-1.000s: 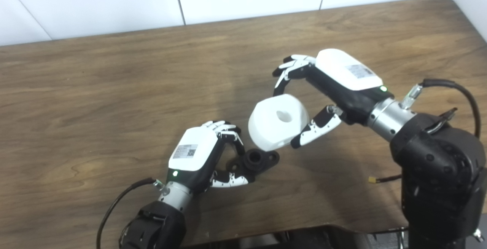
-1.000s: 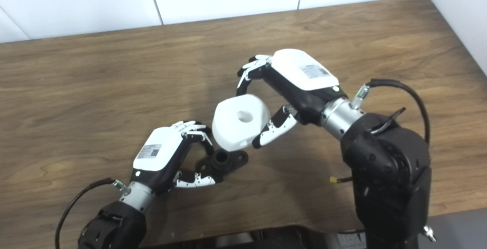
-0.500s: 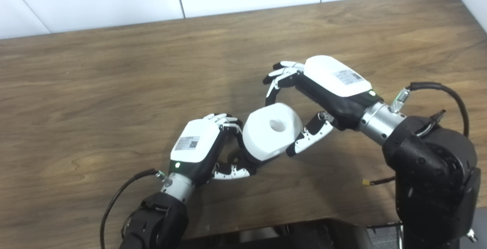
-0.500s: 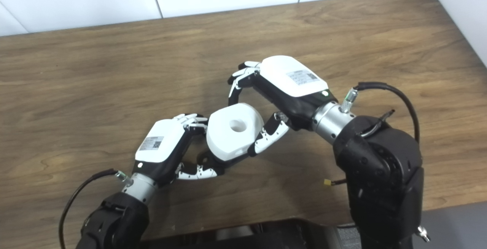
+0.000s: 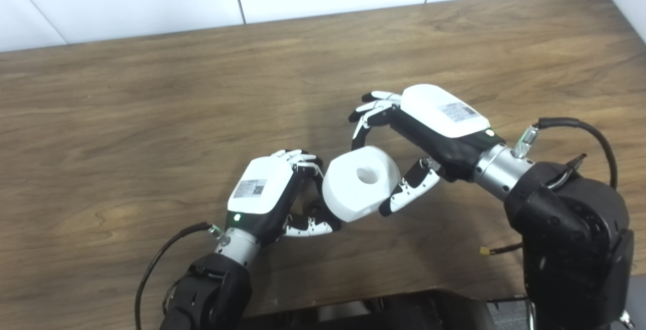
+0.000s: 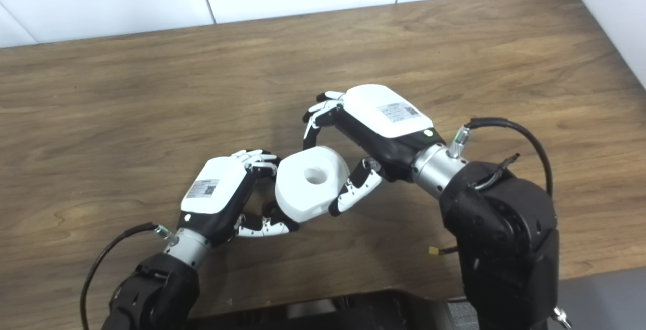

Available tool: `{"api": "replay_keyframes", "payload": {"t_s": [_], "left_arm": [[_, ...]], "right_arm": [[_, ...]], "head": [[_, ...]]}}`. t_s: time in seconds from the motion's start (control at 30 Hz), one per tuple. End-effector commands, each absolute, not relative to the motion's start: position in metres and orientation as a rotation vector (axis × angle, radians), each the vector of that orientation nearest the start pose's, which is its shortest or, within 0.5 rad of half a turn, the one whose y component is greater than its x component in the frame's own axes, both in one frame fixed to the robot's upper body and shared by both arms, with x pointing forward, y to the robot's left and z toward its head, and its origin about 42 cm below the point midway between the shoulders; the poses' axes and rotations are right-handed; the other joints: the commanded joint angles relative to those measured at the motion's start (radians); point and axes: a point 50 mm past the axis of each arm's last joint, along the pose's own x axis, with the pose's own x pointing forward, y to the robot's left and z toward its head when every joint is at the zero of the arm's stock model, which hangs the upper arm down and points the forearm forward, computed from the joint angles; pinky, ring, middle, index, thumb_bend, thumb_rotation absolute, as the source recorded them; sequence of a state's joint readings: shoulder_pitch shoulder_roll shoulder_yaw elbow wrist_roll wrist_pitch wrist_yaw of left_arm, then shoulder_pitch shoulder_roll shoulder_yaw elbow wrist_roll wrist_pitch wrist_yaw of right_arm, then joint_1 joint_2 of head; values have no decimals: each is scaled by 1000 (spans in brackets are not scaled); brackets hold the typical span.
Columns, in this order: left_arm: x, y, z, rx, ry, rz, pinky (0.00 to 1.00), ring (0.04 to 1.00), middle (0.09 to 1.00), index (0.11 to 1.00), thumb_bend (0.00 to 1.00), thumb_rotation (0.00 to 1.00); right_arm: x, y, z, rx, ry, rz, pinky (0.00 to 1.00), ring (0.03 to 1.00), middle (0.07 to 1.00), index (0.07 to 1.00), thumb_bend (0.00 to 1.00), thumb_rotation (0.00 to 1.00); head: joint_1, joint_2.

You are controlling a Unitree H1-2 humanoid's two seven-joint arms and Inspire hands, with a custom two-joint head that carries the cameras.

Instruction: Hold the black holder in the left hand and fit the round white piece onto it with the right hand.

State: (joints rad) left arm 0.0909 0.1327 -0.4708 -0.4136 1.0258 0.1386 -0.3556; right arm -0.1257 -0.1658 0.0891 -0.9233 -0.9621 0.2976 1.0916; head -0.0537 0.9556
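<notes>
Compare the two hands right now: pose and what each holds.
The left hand sits low, fingers curled round the black holder, which is mostly hidden behind the white piece. The right hand is higher and arched, its fingers on the white piece's far side and the thumb on the near side. The right hand's span is far wider. Both are shut on a part and have a white back shell.

Left hand [image 5: 262, 194] and right hand [image 5: 429, 128], fingers curled, nearly meeting.

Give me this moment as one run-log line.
left robot hand: shut on black holder | right robot hand: shut on round white piece | piece covers holder | seating: cannot tell
</notes>
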Motion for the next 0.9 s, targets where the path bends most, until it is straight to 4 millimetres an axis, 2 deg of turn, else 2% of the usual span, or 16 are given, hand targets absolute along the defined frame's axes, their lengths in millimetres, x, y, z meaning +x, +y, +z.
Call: {"api": "replay_keyframes", "payload": {"t_s": [0.0, 0.87], "left_arm": [[214, 122, 146, 1092, -132, -585, 882, 855, 797, 488, 518, 47], [214, 116, 152, 1088, -147, -582, 871, 849, 796, 487, 518, 48]], "right_arm": [[217, -196, 304, -1184, -270, 451, 790, 921, 814, 483, 520, 150], [229, -199, 296, -1222, -272, 422, 786, 907, 794, 482, 521, 150]], "head": [[0, 1], [9, 19]]}}
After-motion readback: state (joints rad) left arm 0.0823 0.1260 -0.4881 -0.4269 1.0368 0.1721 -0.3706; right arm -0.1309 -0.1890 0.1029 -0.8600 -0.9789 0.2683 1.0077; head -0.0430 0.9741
